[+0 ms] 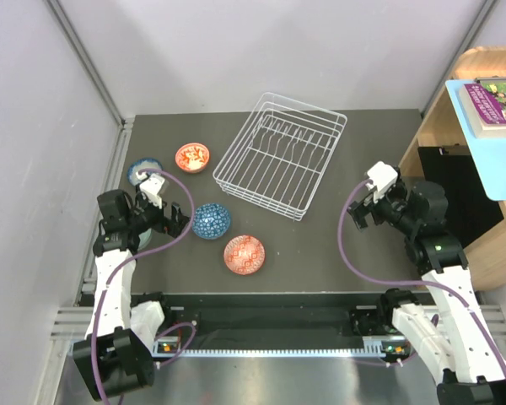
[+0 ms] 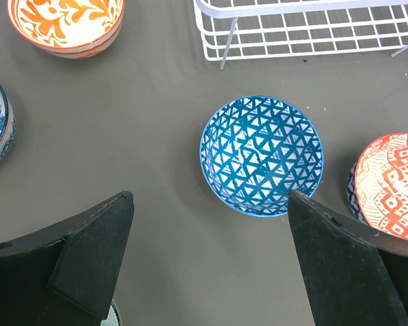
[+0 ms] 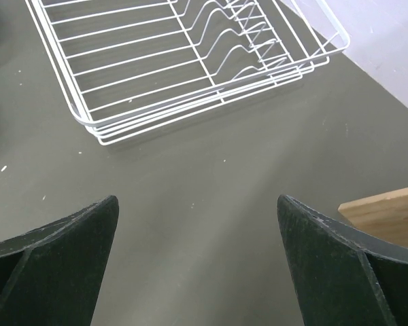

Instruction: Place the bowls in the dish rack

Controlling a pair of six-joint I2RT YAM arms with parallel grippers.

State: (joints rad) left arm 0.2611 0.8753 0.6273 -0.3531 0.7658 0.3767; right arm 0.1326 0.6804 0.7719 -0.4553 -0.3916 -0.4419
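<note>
Rack: white wire rectangular dish rack [image 1: 280,156], far centre of the grey tabletop [image 1: 337,253].
Bowls: round ceramic, on tabletop left of rack: far orange-red bowl [image 1: 192,157], near orange-red bowl [image 1: 244,254], far blue-and-white bowl [image 1: 143,171], near blue-and-white bowl [image 1: 211,221].
Left claw [image 2: 209,200]: released, just left of near blue-and-white bowl.
Right claw [image 3: 197,200]: released, right of rack.

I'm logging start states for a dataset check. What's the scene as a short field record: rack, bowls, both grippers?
rack: white wire rectangular dish rack, no bowls in it
bowls: blue triangle-patterned ceramic bowl, orange-red geometric bowl, orange-red floral bowl, blue-and-white bowl part-hidden by the left arm; all on the dark table
left gripper: open, empty, beside the triangle-patterned bowl
right gripper: open, empty, above bare table by the rack
</note>
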